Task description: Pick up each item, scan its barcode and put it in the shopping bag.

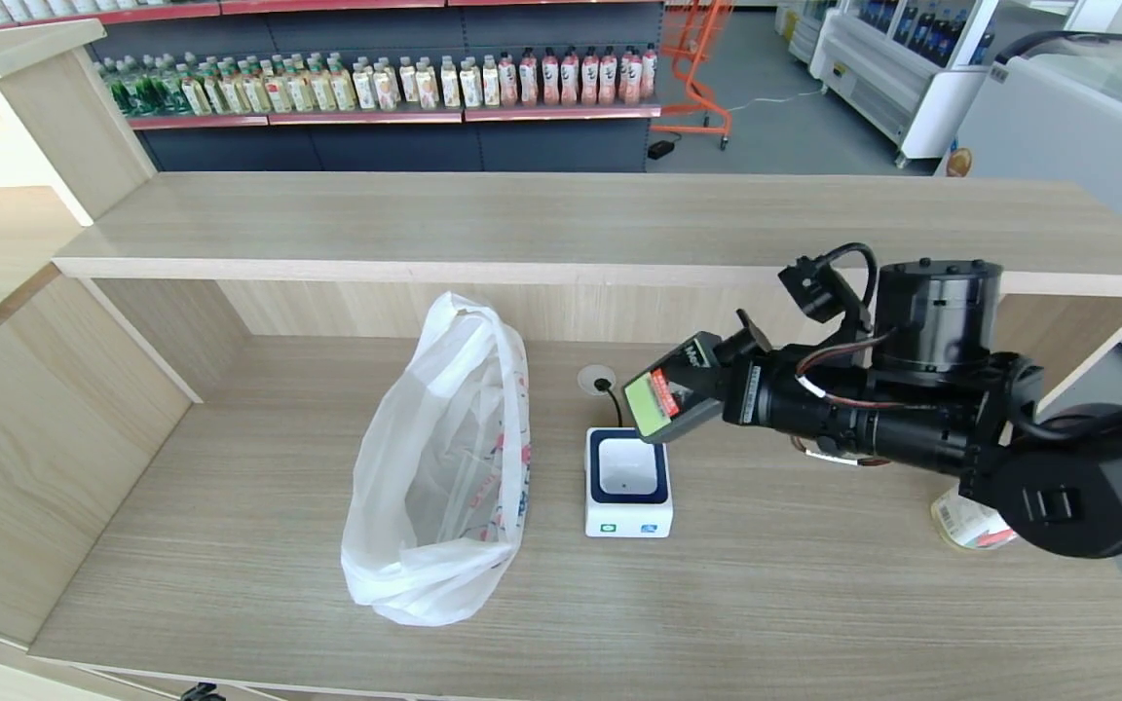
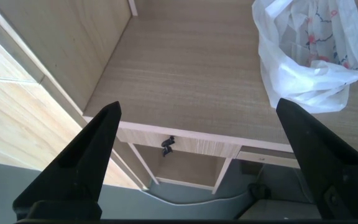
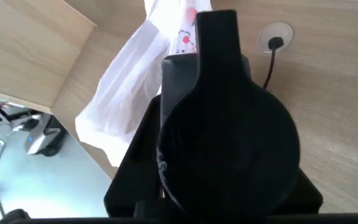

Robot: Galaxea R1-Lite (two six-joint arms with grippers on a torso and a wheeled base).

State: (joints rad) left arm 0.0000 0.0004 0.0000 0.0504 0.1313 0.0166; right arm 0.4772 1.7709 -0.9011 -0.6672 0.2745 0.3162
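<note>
My right gripper (image 1: 692, 385) is shut on a dark box with a green and red face (image 1: 663, 397), held tilted just above the white barcode scanner (image 1: 627, 482) on the counter. In the right wrist view the same dark box (image 3: 229, 162) sits between the fingers (image 3: 217, 37). A white plastic shopping bag (image 1: 449, 458) stands open to the left of the scanner, and the bag (image 2: 309, 50) also shows past my left gripper (image 2: 197, 162), which hangs open over the counter's front edge, holding nothing. A jar with a white label (image 1: 970, 521) stands behind my right arm, mostly hidden.
A raised wooden ledge (image 1: 561, 224) runs along the back of the counter and a side wall (image 1: 45, 428) closes its left end. The scanner's cable goes into a round hole (image 1: 598, 380). Free counter (image 1: 766, 604) lies in front of the scanner.
</note>
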